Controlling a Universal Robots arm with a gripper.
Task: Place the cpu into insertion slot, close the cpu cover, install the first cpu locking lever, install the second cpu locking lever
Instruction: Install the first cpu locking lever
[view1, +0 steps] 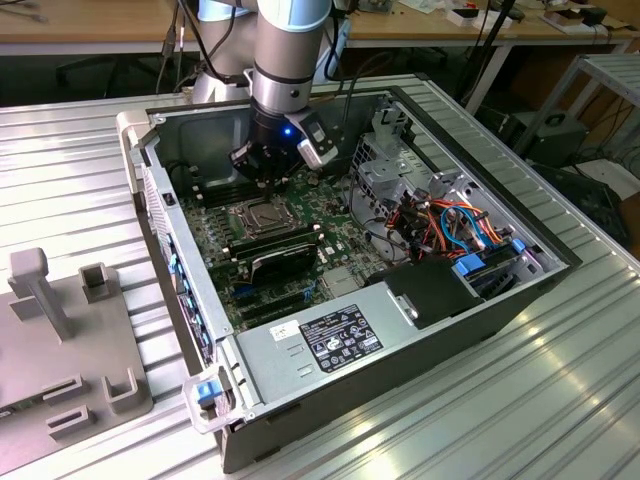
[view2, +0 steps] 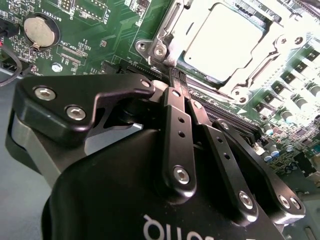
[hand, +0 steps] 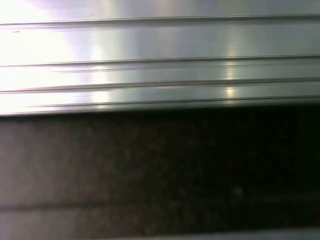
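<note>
Above the motherboard (view2: 100, 30), the gripper (view2: 178, 80) is hanging with its two black fingers (view2: 176, 120) drawn together until the tips are meeting, and nothing is showing between them. In the second wrist view those tips are sitting just beside a corner of the insertion slot (view2: 159, 50), though I cannot tell whether they are touching it. The cpu (view2: 224, 39) is lying seated in that slot, its pale metal top facing up, and the cpu cover (view2: 280, 47) is lying flat around it as a silvery frame. A round coin cell (view2: 41, 30) is sitting well apart from them on the green board.

In the exterior view the gripper (view1: 262, 172) is hovering just behind the insertion slot (view1: 258, 216), inside an open computer case (view1: 500, 290). A power supply (view1: 330, 340) is occupying the case's near side. The case is resting on a ribbed aluminium table (view1: 560, 400), and a grey fixture (view1: 60, 330) is standing at the exterior view's left.
</note>
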